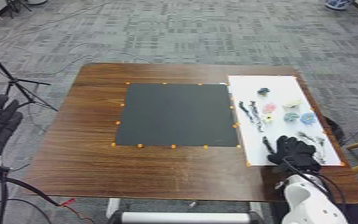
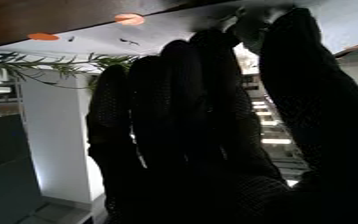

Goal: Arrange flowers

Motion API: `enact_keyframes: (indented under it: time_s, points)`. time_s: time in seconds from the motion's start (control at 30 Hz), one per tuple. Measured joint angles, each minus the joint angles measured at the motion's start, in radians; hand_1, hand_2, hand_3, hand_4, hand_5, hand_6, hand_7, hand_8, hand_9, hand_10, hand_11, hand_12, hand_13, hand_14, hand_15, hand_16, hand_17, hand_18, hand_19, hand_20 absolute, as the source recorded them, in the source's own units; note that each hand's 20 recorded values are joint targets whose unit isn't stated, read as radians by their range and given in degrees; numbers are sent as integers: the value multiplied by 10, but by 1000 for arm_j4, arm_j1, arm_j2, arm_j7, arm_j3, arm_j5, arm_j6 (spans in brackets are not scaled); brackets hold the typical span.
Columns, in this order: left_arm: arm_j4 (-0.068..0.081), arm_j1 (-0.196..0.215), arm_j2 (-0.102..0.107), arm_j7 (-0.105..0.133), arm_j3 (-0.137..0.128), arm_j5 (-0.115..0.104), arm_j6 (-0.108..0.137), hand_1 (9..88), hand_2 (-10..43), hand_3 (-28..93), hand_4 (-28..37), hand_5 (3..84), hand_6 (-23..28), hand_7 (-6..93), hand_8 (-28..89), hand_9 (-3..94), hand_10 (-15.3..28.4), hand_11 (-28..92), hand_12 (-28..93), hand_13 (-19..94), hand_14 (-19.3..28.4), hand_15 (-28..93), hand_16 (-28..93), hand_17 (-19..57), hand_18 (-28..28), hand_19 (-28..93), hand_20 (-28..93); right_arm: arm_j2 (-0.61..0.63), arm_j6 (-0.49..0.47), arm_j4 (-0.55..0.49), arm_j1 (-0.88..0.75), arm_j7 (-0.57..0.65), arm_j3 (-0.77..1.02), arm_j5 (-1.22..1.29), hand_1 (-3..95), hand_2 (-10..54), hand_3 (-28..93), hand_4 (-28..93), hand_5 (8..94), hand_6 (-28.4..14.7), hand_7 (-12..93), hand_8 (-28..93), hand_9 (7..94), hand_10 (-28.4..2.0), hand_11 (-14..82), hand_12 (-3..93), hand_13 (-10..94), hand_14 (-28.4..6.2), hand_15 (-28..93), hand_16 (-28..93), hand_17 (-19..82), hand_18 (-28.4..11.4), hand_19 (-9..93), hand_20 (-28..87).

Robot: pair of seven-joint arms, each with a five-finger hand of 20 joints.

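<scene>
Flowers [image 1: 270, 107] on sheet [image 1: 284, 85], right of mat [image 1: 174, 116]

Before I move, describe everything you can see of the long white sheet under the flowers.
The white, rectangular sheet looks like paper or thin board. It lies flat on the brown wooden table, right of the black mat, orange dots along its edges. Flower heads and dark twigs rest on it. The black-gloved right hand covers part of its near end; contact is unclear.

2 views share the white board [image 1: 260, 85]: the head's high, facing forward and down, the right wrist's close up.
</scene>
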Motion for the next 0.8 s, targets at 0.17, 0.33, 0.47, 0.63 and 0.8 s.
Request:
enact_keyframes:
  time_s: [0.17, 0.33, 0.47, 0.63, 0.8]
  points:
    - [-4, 4, -3, 7, -3, -8, 1, 235, 202, 569, -283, 371, 69, 71, -59, 332, 122, 112, 138, 227, 125, 167, -8, -10, 75, 101, 112, -6, -13, -7, 14, -2, -1, 10, 610, -95, 560, -282, 635, 4, 623, 136, 703, -108, 320, 512, 556, -176, 713, 434, 281, -270, 804, 447]
    - [-8, 11, -8, 11, -7, -15, 5, 232, 202, 574, -283, 371, 69, 70, -60, 332, 122, 111, 136, 227, 125, 168, -9, -10, 75, 103, 112, -8, -8, -3, 21, -5, -5, 30, 589, -95, 691, -282, 667, 5, 647, 154, 776, -88, 227, 525, 591, -142, 642, 502, 314, -268, 799, 440]
    - [-8, 14, -9, 12, -7, -17, 6, 231, 200, 576, -283, 371, 69, 70, -60, 332, 121, 112, 135, 226, 126, 169, -10, -10, 75, 104, 112, -11, 27, -4, 20, -8, 3, 105, 596, -95, 701, -282, 677, 12, 647, 142, 819, -81, 198, 518, 644, -104, 591, 531, 324, -269, 794, 437]
    - [-9, 16, -12, 14, -12, -21, 8, 230, 199, 581, -283, 372, 69, 71, -60, 333, 123, 114, 134, 227, 126, 171, -11, -10, 75, 104, 112, -13, 98, -21, 13, -10, 26, 249, 599, -95, 701, -282, 684, 16, 645, 142, 859, -79, 182, 507, 681, -93, 576, 532, 340, -274, 793, 432]
    - [-14, 40, -13, 23, -37, -49, 10, 233, 201, 577, -283, 372, 69, 71, -61, 334, 123, 116, 134, 228, 125, 173, -12, -10, 75, 105, 112, -13, 109, -38, 11, -12, 41, 334, 603, -95, 713, -279, 684, 15, 646, 140, 873, -72, 177, 511, 698, -82, 566, 536, 345, -271, 794, 427]
